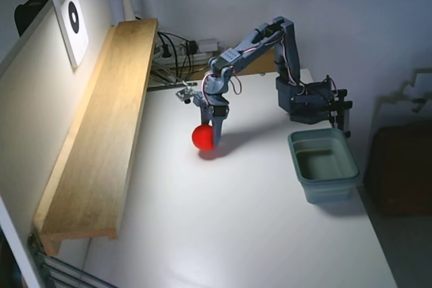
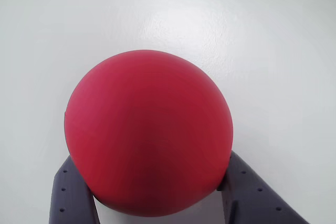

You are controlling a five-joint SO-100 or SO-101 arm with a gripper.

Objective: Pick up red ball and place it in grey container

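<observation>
The red ball [image 1: 202, 137] sits between my gripper's [image 1: 209, 134] two fingers, left of the table's middle in the fixed view. Its small shadow lies just under it, so it is at or barely above the white tabletop. In the wrist view the red ball [image 2: 148, 129] fills the middle of the picture. A grey finger [image 2: 71, 195] presses on its lower left and another on its lower right, so my gripper [image 2: 152, 187] is shut on it. The grey container [image 1: 331, 190] stands empty to the right, near the table's right edge.
A long wooden shelf board [image 1: 101, 133] runs along the left wall. The arm's base [image 1: 312, 102] is clamped at the back right, just behind the container. Cables and a power strip [image 1: 182, 48] lie at the back. The white tabletop [image 1: 223, 234] extends toward the front.
</observation>
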